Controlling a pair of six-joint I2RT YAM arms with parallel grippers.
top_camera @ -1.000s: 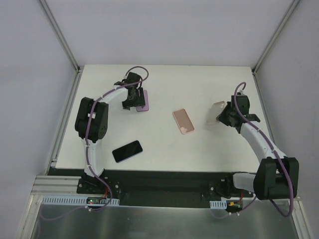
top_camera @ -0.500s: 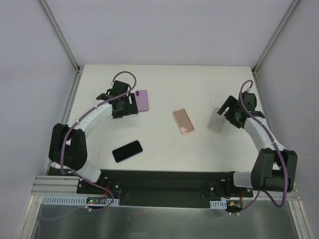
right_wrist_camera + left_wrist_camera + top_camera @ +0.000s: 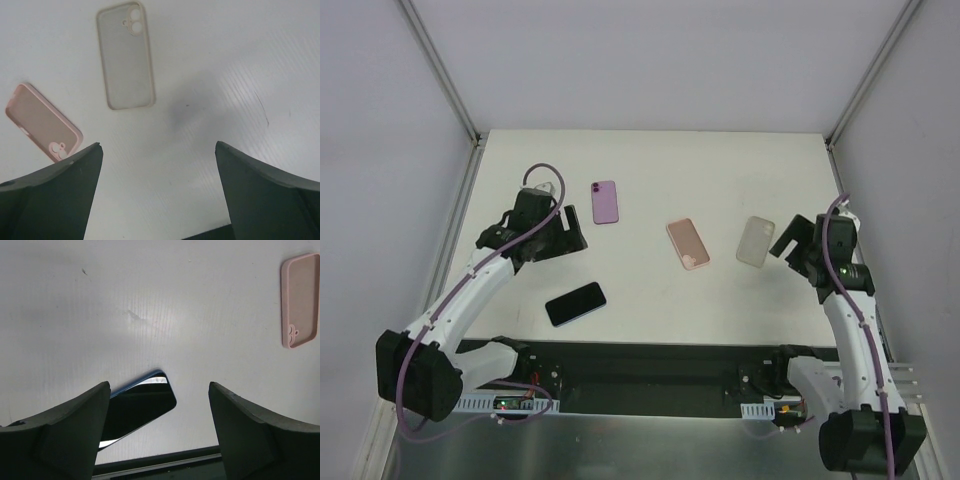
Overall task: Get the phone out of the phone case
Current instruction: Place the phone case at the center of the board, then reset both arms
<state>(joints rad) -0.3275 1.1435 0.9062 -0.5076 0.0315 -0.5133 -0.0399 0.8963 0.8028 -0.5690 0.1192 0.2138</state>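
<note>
Top external — purple phone [image 3: 606, 202], probably back-up; writing too small.

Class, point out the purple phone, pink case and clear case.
purple phone [image 3: 606, 202], top view, middle of its back.
pink case [image 3: 688, 244], top view, its middle.
clear case [image 3: 125, 57], right wrist view, its middle.

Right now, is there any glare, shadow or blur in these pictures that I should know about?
Top external view: even light, only soft shadows on the table, nothing blurred. Left wrist view: pale glare streaks on the black phone screen; the near fingers are dark and soft-edged. Right wrist view: a faint grey shadow patch beside the clear case, which is sharp.
</note>
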